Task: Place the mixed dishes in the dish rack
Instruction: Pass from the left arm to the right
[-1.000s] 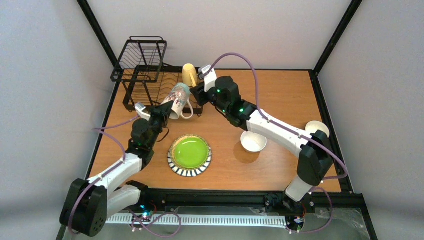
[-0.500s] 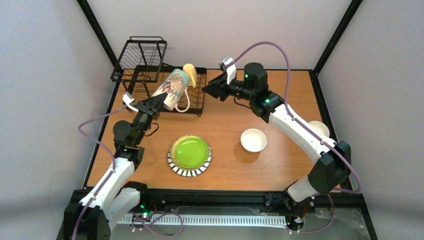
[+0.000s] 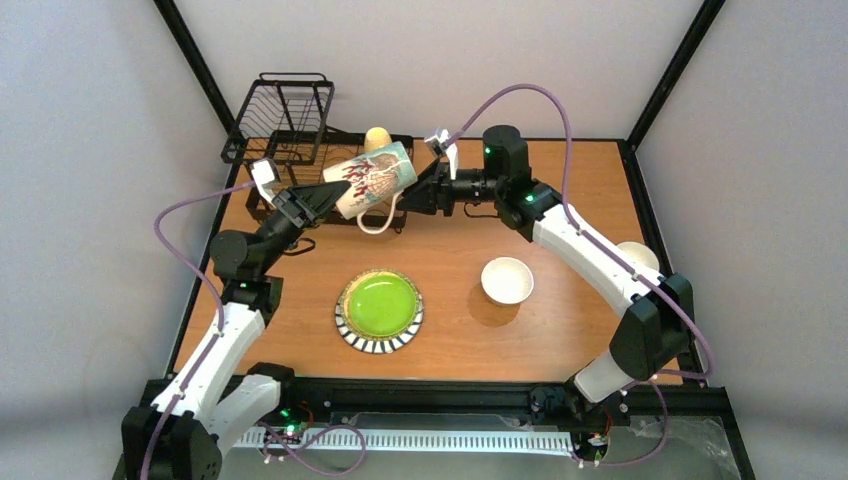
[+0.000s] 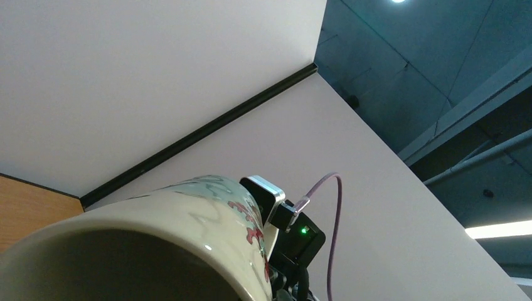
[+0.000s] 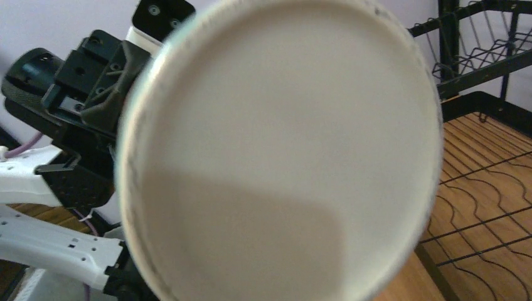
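Observation:
My left gripper [image 3: 333, 192] is shut on the rim of a cream mug [image 3: 376, 179] with a teal band and red pattern. It holds the mug on its side in the air over the front of the black wire dish rack [image 3: 288, 128]. The mug's rim fills the bottom of the left wrist view [image 4: 188, 219]. My right gripper [image 3: 418, 192] is open just beyond the mug's base [image 5: 282, 138], which blocks its fingers from the right wrist view. A yellowish mug [image 3: 377, 137] stands in the rack behind. The lime-green striped plate [image 3: 379, 307] lies on the table.
A white bowl [image 3: 507, 279] sits right of the plate. Another bowl [image 3: 641, 255] rests at the table's right edge behind my right arm. The rack's raised basket [image 5: 486, 44] and flat base [image 5: 483, 188] show on the right of the right wrist view.
My left arm has lifted the patterned mug and turned it sideways toward the right. My right gripper drew back from the rack and opened wider, and my left arm brought the mug's base up to it.

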Action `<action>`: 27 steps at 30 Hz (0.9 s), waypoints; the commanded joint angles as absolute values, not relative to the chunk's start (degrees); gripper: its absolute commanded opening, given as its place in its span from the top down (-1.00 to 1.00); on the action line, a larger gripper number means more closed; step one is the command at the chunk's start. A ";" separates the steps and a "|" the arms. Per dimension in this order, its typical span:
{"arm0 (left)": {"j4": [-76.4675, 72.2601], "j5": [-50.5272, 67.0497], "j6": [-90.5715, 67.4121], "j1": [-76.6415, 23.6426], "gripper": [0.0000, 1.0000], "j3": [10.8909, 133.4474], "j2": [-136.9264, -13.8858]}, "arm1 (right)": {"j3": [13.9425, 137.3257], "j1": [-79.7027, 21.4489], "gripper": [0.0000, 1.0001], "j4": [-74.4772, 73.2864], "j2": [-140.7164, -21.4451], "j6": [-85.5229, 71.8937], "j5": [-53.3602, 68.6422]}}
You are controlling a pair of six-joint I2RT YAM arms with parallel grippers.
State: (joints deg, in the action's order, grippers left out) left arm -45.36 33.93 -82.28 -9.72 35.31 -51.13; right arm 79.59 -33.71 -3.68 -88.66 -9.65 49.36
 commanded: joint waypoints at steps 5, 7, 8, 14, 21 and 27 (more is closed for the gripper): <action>-53.53 33.87 -83.80 -9.60 0.99 37.71 -51.16 | 78.66 -33.33 -0.96 1.29 -87.40 -14.11 55.76; -54.12 33.19 -84.13 -9.67 0.99 37.62 -51.70 | 77.48 -33.35 -0.95 3.22 -86.83 -15.49 56.50; -54.41 32.90 -84.30 -9.67 0.99 37.49 -51.95 | 76.96 -33.37 -0.95 4.38 -86.62 -16.15 56.78; -56.44 31.79 -85.87 -9.67 0.99 36.91 -53.28 | 75.59 -33.33 -0.90 9.46 -87.03 -20.76 58.14; -59.68 30.54 -87.86 -9.61 0.99 35.42 -54.81 | 75.15 -33.66 -0.76 15.23 -88.18 -25.79 59.41; -61.61 30.80 -89.08 -9.69 0.99 35.60 -55.99 | 75.28 -34.14 -0.72 17.99 -90.16 -27.85 59.32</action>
